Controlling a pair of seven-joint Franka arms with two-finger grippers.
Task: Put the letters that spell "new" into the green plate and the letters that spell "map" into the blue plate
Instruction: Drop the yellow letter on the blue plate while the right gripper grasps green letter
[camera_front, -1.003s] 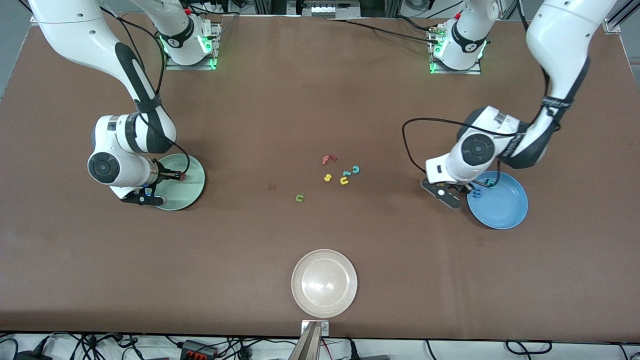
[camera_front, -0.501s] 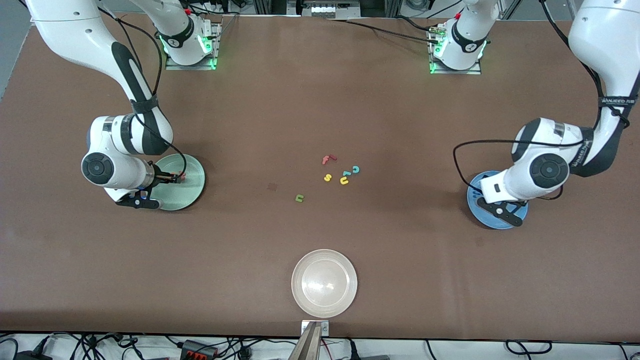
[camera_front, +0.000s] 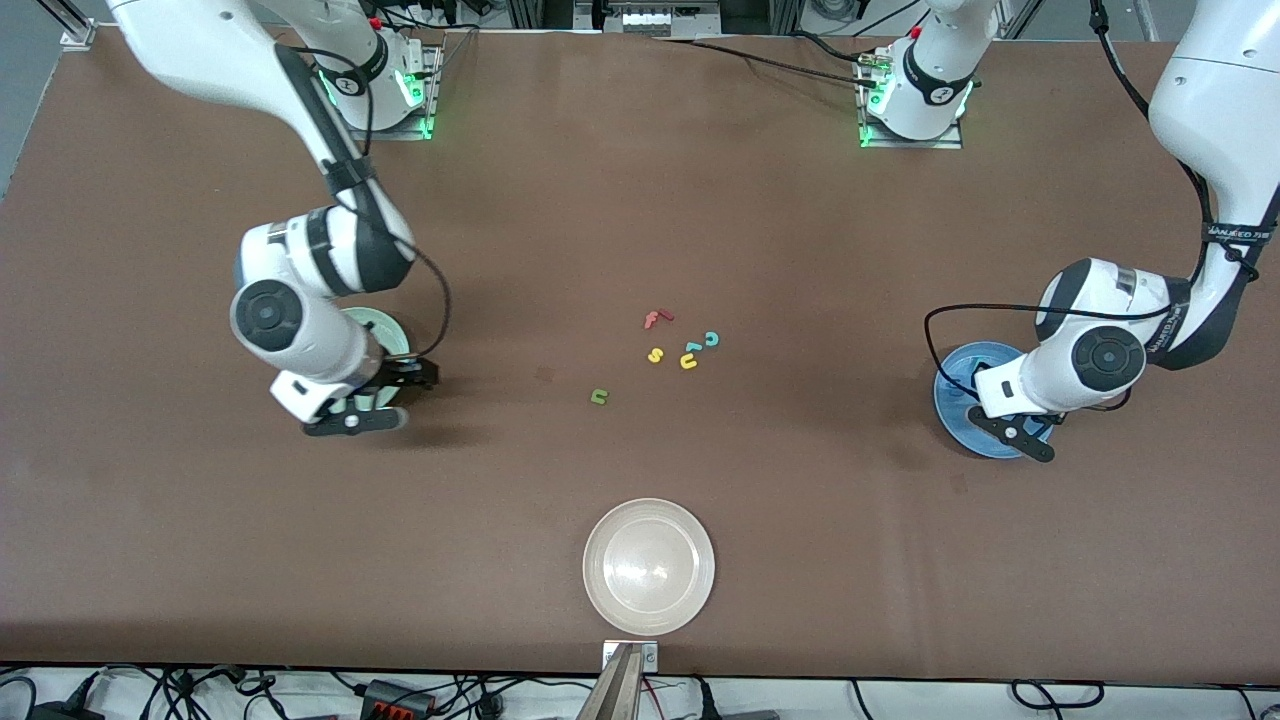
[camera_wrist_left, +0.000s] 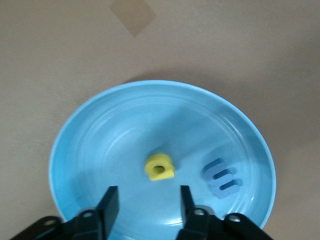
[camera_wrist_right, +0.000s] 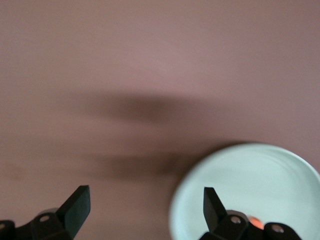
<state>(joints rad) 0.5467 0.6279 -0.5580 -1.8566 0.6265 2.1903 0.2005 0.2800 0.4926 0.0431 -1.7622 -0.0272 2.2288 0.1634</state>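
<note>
Lying in blue plate (camera_wrist_left: 90, 130): yellow "a" (camera_wrist_left: 160, 167), blue "m" (camera_wrist_left: 221, 178). Left gripper (camera_wrist_left: 147, 200) above plate, fingers parted, holding nothing. Green plate (camera_wrist_right: 260, 175) holds orange-red bit (camera_wrist_right: 256, 222), letter unclear. Right gripper (camera_wrist_right: 142, 205) spread wide over plate's edge. Green "n" (camera_front: 599, 397) on tabletop (camera_front: 640, 200), near loose letter cluster (camera_front: 682, 340).

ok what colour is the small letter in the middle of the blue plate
Yellow: the small foam letter lies in the round blue plate, clearest in the left wrist view.
</note>
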